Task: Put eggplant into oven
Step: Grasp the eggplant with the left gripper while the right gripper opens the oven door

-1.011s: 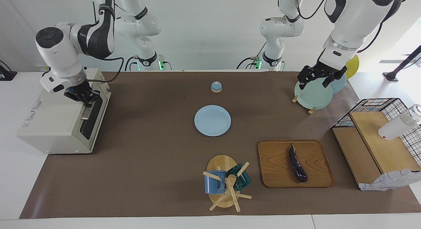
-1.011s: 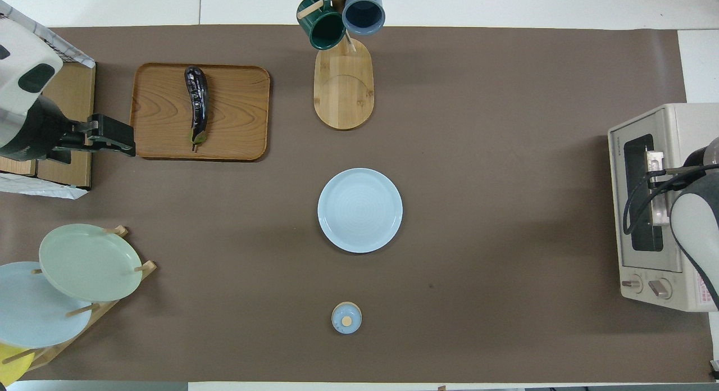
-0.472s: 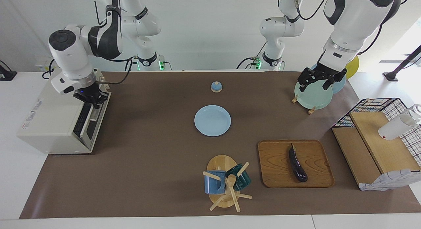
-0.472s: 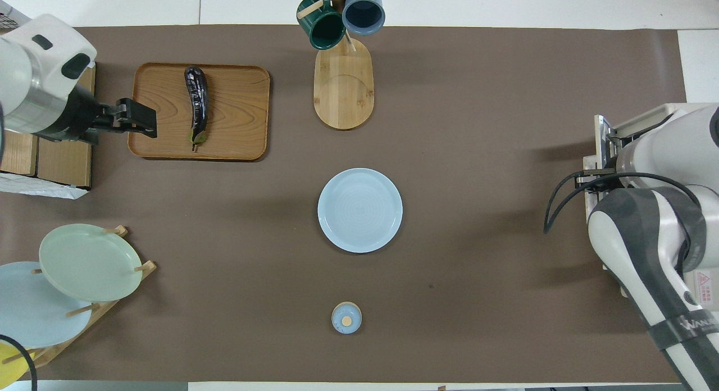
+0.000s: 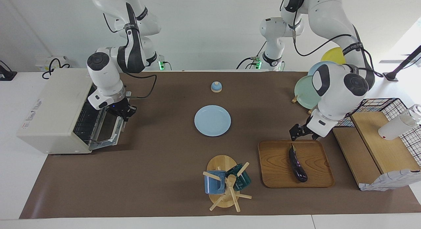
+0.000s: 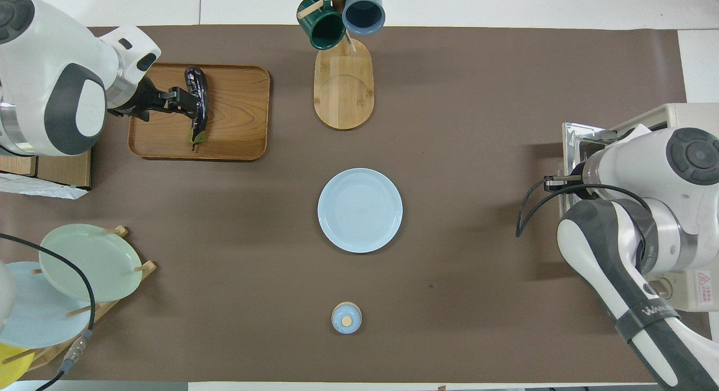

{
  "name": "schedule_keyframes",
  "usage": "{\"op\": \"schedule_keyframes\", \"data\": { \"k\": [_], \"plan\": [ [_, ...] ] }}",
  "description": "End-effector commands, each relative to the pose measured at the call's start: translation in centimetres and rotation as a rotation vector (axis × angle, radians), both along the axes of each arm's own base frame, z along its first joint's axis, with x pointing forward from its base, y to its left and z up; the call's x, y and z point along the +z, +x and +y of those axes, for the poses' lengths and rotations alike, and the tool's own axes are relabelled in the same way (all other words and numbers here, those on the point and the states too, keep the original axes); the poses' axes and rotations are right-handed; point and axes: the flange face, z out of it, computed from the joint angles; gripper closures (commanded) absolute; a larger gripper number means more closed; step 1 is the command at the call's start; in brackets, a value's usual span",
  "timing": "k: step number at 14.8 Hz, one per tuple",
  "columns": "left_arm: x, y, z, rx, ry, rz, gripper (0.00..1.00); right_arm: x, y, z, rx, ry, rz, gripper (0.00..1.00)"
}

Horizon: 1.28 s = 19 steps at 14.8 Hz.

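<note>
The dark purple eggplant [image 5: 297,163] lies on a wooden tray [image 5: 276,169], stem toward the robots; it also shows in the overhead view [image 6: 196,96]. My left gripper [image 5: 301,133] hangs open over the tray's edge nearest the robots, close to the stem tip and apart from it; in the overhead view it [image 6: 175,97] is beside the eggplant. The cream oven [image 5: 49,107] stands at the right arm's end of the table. Its glass door [image 5: 108,130] is swung well down, and the wire rack [image 5: 87,118] shows. My right gripper [image 5: 123,112] is shut on the door's handle.
A light blue plate [image 5: 212,120] lies mid-table, with a small blue knobbed lid [image 5: 216,87] nearer the robots. A mug tree [image 5: 227,183] stands beside the tray. A plate rack [image 5: 307,90] and a wire-sided wooden shelf [image 5: 378,140] stand at the left arm's end.
My right gripper has pulled the oven door from nearly closed to wide open. My left gripper has dropped to the tray, close to the eggplant's stem.
</note>
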Motion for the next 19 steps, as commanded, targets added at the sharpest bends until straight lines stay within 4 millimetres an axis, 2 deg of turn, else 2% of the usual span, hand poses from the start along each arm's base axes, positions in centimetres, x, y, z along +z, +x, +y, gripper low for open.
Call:
{"op": "schedule_keyframes", "data": {
  "k": [1,2,3,7,10,12,14,15,16,18,19],
  "plan": [
    [-4.1,3.7,0.0,-0.044,-0.018,-0.037,0.0,-2.4,0.2,-2.2,-0.017,-0.02,-0.01,1.0],
    [-5.4,4.4,-0.3,-0.043,-0.025,-0.074,0.0,-3.3,0.0,-1.7,-0.007,-0.02,-0.012,1.0],
    [-5.7,4.8,-0.1,-0.04,-0.026,-0.105,0.0,-3.8,-0.1,-0.8,0.006,-0.018,-0.018,1.0],
    [-7.3,4.4,-0.9,-0.086,-0.023,-0.12,0.0,-6.6,0.1,0.5,-0.023,-0.011,0.0,1.0],
    [-8.2,4.0,-1.1,-0.123,-0.022,-0.124,0.02,-6.5,0.1,0.9,-0.092,0.013,-0.003,1.0],
    [-8.4,3.7,-1.8,-0.136,-0.021,-0.117,0.09,-6.4,0.2,2.5,-0.198,0.131,0.003,1.0],
    [-8.8,3.4,-1.9,-0.151,-0.009,-0.111,0.14,-5.9,0.3,5.4,-0.181,0.159,0.002,1.0],
    [-8.8,3.2,-1.9,-0.153,-0.007,-0.108,0.2,-5.1,0.8,6.7,-0.161,0.162,-0.004,1.0],
    [-9.1,3.1,-1.9,-0.155,-0.006,-0.104,0.29,-4.2,1.3,6.9,-0.144,0.156,0.009,1.0],
    [-9.2,2.9,-1.9,-0.156,-0.008,-0.098,0.52,-3.0,1.8,6.4,-0.129,0.142,0.026,1.0],
    [-9.0,3.0,-1.9,-0.157,-0.006,-0.092,0.69,-1.8,2.2,6.0,-0.117,0.125,0.045,1.0]
  ]
}}
